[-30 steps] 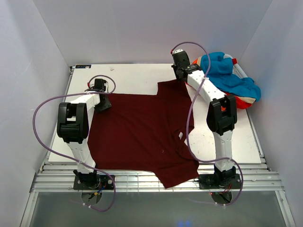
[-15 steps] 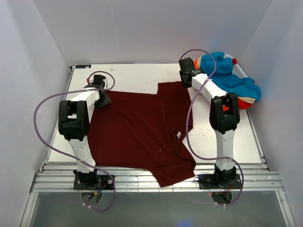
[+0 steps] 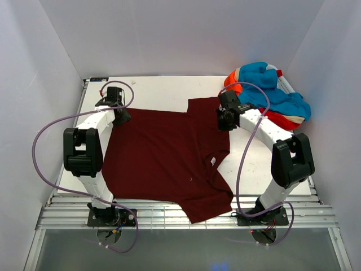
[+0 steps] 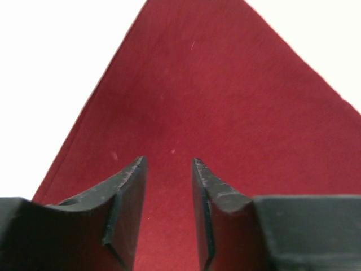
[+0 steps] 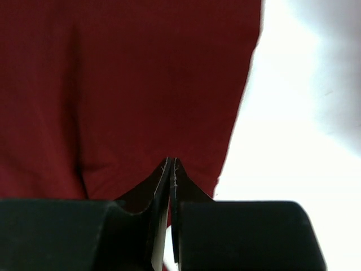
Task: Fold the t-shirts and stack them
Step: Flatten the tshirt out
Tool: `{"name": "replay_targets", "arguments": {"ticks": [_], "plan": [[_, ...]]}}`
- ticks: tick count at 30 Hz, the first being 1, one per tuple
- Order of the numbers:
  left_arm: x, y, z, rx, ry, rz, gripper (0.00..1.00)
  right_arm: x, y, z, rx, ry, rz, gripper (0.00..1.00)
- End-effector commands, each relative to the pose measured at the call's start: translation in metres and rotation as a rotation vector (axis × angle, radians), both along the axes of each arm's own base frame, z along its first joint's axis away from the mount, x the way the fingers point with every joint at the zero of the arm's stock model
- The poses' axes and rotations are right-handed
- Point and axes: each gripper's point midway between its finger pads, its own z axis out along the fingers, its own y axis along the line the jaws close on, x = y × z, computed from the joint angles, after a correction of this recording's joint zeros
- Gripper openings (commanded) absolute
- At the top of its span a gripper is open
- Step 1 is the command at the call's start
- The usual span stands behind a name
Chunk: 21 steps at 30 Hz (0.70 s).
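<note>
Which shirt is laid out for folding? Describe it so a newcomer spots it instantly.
Look at the white table: spread flat across its middle lies the maroon t-shirt. Unlike the turquoise and orange-red shirts heaped in the far right corner, it is plain, dark and laid out alone.

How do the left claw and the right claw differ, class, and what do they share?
The left claw is open; the right claw is shut. The left claw is at the far left corner of the maroon t-shirt; the right claw is at its far right sleeve. Both are over that shirt.
</note>
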Motion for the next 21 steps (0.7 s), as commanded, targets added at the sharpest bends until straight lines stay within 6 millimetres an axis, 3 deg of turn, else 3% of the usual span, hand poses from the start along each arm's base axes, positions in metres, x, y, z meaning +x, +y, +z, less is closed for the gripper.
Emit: {"name": "replay_targets", "arguments": {"ticks": [1,6,11,16,21], "plan": [[-0.019,-0.004,-0.018,-0.036,0.06,-0.009,0.47,-0.024,0.014,-0.017,0.079,0.092,-0.012,0.08],[-0.032,-0.007,-0.044,-0.047,0.135,-0.026,0.34,-0.04,0.011,-0.047,0.059,0.184,-0.024,0.08],[-0.047,-0.011,-0.074,-0.067,0.221,-0.042,0.3,-0.058,-0.001,-0.078,-0.021,0.301,-0.059,0.08],[-0.055,-0.011,-0.089,-0.065,0.265,-0.046,0.29,-0.064,-0.018,-0.095,-0.122,0.364,-0.091,0.08],[-0.062,-0.008,-0.091,-0.052,0.278,-0.039,0.28,-0.068,-0.028,-0.107,-0.193,0.406,-0.104,0.08]]}}
